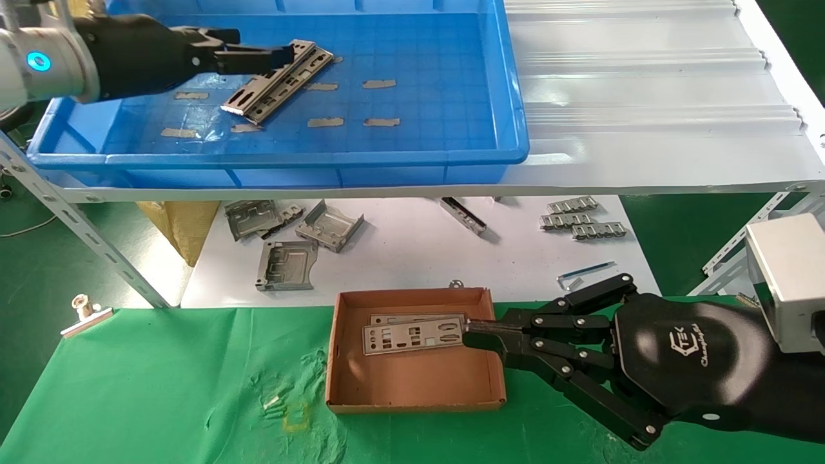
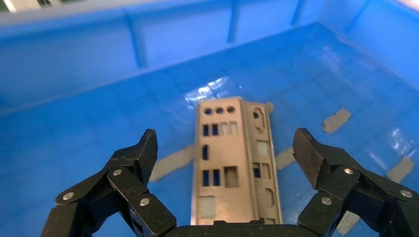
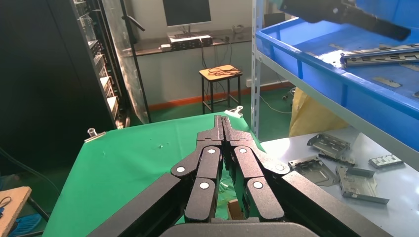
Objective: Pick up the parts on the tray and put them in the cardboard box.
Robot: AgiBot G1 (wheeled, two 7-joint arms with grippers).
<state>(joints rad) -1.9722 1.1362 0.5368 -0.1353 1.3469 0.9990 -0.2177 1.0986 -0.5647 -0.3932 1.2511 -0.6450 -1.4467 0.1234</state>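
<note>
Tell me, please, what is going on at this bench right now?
The robot is moving plates from the tray into the box. The left end effector hangs open over the plates in the tray, its fingers on either side of them, not yet closed. The right end effector sits shut at the box's right wall, its tips at the end of the upper of two plates in the box; whether it grips that plate is unclear.

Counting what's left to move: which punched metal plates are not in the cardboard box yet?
The plates on the blue tray, between the open left gripper's fingers. The other plates lie in the box, by the shut right gripper.
</note>
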